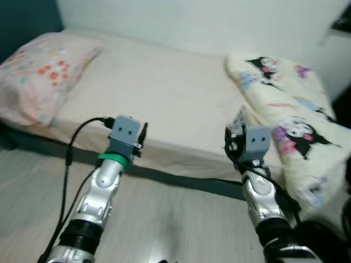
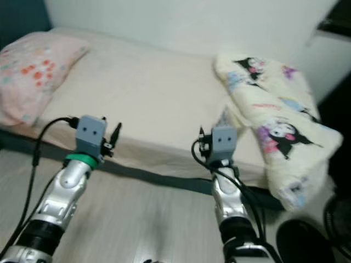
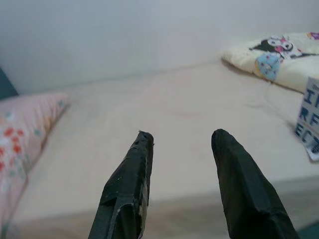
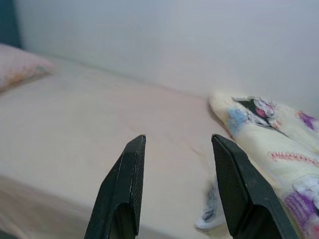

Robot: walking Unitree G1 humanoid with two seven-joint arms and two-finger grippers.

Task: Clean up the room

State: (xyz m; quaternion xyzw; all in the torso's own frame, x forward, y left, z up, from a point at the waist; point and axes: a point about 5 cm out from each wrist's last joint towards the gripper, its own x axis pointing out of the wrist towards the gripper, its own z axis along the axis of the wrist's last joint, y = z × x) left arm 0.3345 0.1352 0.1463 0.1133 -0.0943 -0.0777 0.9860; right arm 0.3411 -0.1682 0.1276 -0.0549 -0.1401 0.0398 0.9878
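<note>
bed point(image 1: 159, 93) spans far side | cartoon blanket point(image 1: 285, 115) heaped right | floral pillow point(image 1: 38, 76) far left | left gripper point(image 3: 182, 142) and right gripper point(image 4: 179, 142) raised near edge, fingers spread, empty

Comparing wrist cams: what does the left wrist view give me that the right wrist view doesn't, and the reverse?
Left wrist view: the open left pincer and a white tag with blue lettering on the bed.
Right wrist view: the open right pincer and a blurred white-blue item at the mattress edge, possibly that same tag.
Shared: the bed, pink pillow, cartoon blanket and white wall.
</note>
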